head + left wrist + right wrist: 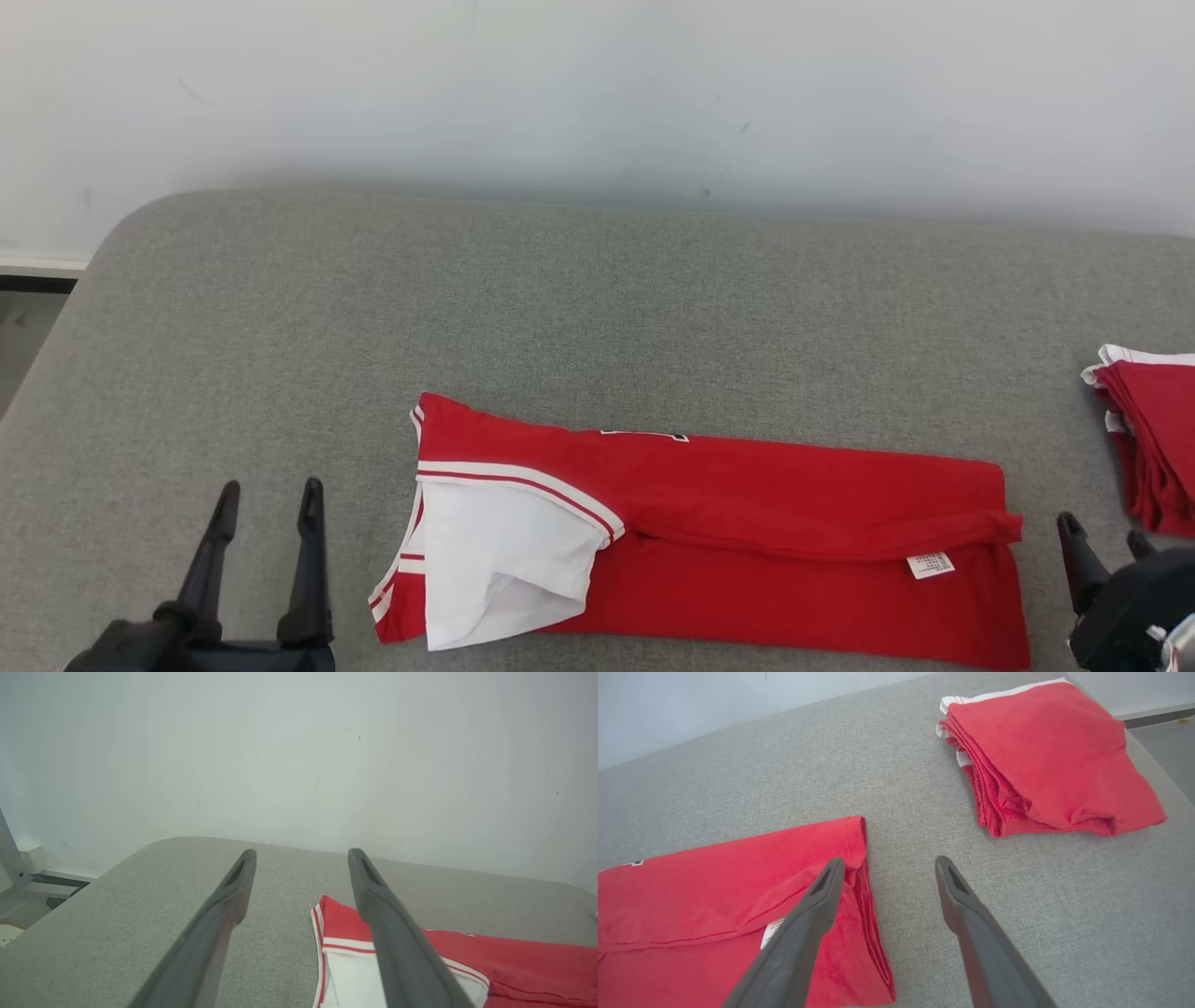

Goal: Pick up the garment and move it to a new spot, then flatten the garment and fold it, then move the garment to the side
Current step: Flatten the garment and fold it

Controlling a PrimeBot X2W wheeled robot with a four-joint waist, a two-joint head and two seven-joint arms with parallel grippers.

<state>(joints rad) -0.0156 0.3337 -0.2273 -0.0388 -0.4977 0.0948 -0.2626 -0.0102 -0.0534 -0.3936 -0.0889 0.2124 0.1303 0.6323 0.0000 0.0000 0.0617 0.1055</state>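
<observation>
Lying as a folded strip on the pad (560, 308) between the spread, empty left gripper (270, 487) and right gripper (1100, 528), the shirt (766, 523) seems mid-fold, needing one end doubled over.

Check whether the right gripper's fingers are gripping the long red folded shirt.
No, the right gripper is open, its fingers apart beside the long red folded shirt.
</observation>
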